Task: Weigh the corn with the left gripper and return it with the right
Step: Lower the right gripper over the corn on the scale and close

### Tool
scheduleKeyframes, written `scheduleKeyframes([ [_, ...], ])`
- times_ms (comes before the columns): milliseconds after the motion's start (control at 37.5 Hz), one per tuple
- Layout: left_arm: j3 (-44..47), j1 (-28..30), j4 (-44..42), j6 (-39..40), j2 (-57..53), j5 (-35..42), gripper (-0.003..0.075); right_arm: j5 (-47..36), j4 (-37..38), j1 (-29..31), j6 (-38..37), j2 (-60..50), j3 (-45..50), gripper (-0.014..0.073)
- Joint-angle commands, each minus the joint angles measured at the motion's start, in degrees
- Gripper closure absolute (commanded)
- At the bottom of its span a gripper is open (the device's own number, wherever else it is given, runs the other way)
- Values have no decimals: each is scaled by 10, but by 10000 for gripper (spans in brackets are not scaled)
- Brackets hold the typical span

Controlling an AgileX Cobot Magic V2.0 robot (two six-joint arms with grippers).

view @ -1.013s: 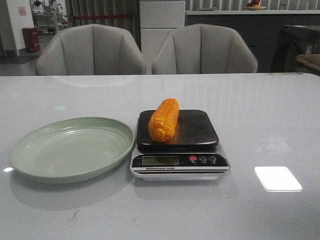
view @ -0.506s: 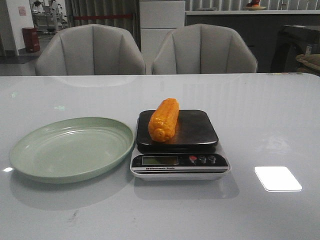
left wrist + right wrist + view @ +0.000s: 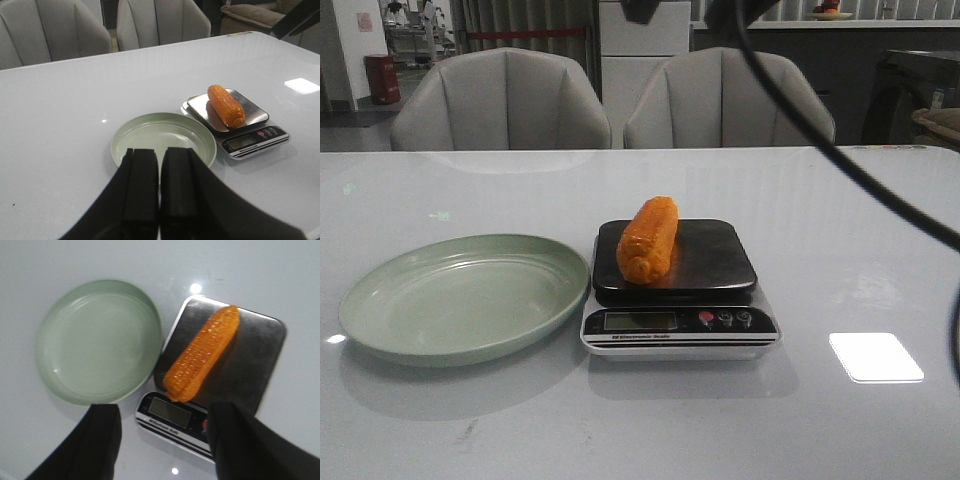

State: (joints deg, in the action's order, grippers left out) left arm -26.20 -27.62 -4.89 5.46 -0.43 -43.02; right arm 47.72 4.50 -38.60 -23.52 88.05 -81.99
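While corn (image 3: 649, 239) lies on scale (image 3: 677, 300) beside empty green plate (image 3: 463, 296) | knobbly cob, glossy steel pan | left gripper (image 3: 159, 192) closed, empty | right gripper (image 3: 162, 437) spread above, unobstructed

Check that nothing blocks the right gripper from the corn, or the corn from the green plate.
Nothing visible does. The right gripper hangs open above the corn, with only air between them. The corn lies on the scale, and the green plate sits empty right beside it.

A green plate (image 3: 460, 300) sits just left of a kitchen scale (image 3: 678, 300) on the white table (image 3: 860, 230).
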Motion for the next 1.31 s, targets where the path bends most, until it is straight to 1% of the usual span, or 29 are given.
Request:
scheduleKeyframes([
  [0,-14,1,-2,-1,-5,43,606,48,127,-24,-139,29,-81,109],
  [53,-14,1,-2,-1,-5,43,606,75,147,-32,-190,57,-107,109],
  [107,-14,1,-2,-1,-5,43,606,85,151,-34,-216,79,-129,109],
  [240,-14,1,-2,-1,-5,43,606,112,145,-33,-264,127,-167,107],
  [320,-14,1,-2,-1,-5,43,606,134,132,-30,-277,152,-182,106],
  [533,-14,1,-2,-1,-5,43,606,147,55,-7,-277,211,-205,106],
  [613,-14,1,-2,-1,-5,43,606,147,41,3,-277,227,-205,106],
  [826,-14,1,-2,-1,-5,43,606,141,34,17,-277,257,-205,106],
  [1039,-14,1,-2,-1,-5,43,606,96,24,19,-277,284,-205,106],
  [1173,-14,1,-2,-1,-5,43,606,96,19,22,-277,303,-205,110],
  [1226,-14,1,-2,-1,-5,43,606,96,16,24,-277,309,-206,124],
  [1279,-14,1,-2,-1,-5,43,606,101,16,24,-277,315,-209,172],
])
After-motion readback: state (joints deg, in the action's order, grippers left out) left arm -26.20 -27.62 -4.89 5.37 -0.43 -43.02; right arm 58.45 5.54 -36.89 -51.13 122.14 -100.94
